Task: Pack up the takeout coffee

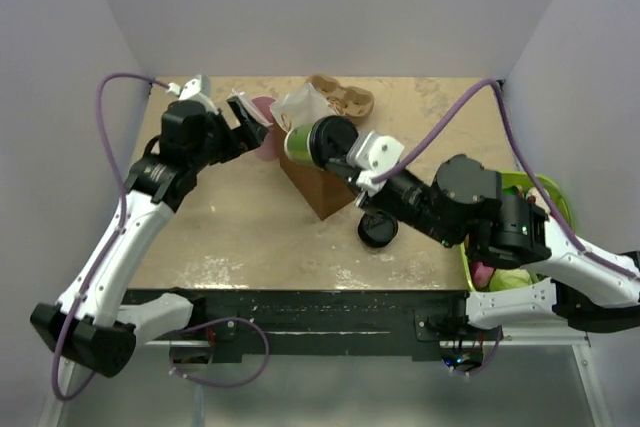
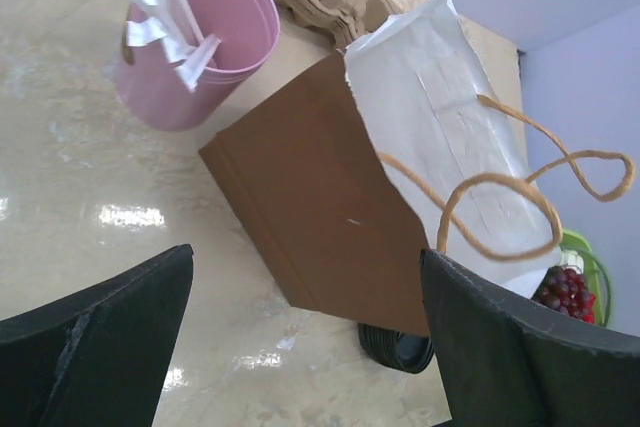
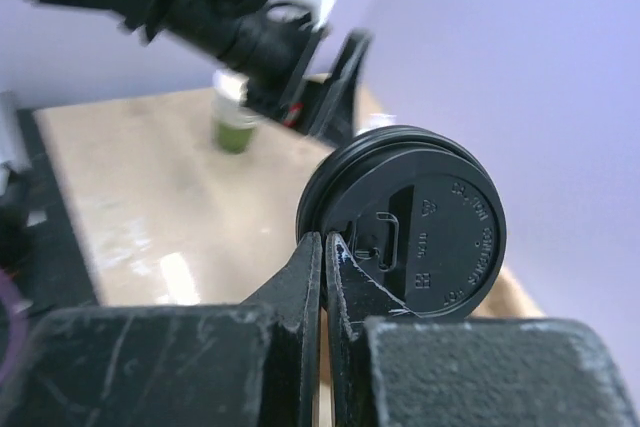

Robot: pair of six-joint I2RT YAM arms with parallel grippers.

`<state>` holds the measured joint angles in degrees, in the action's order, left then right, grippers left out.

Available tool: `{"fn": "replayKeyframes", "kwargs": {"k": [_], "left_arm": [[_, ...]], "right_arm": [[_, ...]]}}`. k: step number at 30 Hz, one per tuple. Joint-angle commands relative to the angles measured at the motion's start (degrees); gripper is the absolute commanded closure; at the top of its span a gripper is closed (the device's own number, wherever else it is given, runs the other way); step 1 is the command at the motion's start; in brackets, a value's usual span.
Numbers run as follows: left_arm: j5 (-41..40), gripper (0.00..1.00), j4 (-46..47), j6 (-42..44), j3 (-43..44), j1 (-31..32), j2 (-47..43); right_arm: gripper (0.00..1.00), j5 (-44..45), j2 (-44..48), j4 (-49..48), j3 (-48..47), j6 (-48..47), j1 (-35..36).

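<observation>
The right claw [image 3: 325,247] is pinched tight on the rim of the takeout coffee [image 1: 328,137], showing its green body and round black lid [image 3: 415,222], tipped over the brown bag [image 1: 318,187]. Light and crushable, I'd guess; that lid could pop off, so the body seems safer. The left claw [image 1: 247,125] gapes empty.

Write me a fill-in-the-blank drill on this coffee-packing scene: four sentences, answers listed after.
1. The right claw is ___ on the rim of the takeout coffee, gripping its black lid.
2. The left claw stands ___, with nothing between its fingers.
3. The outside of the paper bag with rope handles is coloured ___.
4. The open cup beside that bag is coloured ___.

Missing words: shut; open; brown; pink.
</observation>
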<state>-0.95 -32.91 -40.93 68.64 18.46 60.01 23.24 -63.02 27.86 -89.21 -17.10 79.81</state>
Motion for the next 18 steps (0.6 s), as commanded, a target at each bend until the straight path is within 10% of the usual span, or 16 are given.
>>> {"fn": "replayKeyframes", "kwargs": {"k": [1,9,18], "left_arm": [[1.1,0.0,4.6,1.0,9.3,4.9,9.2],[-4.3,0.02,1.1,3.5,18.5,9.1,20.8],[-4.8,0.14,1.1,5.1,18.9,9.1,23.8]], "right_arm": [[1.0,-5.9,-3.1,1.7,-7.1,-7.0,-9.9],[1.0,-25.6,-7.1,13.6,-11.5,-26.5,-18.9],[1.0,-24.8,-16.5,25.0,-17.2,-38.1,-22.3]]}}
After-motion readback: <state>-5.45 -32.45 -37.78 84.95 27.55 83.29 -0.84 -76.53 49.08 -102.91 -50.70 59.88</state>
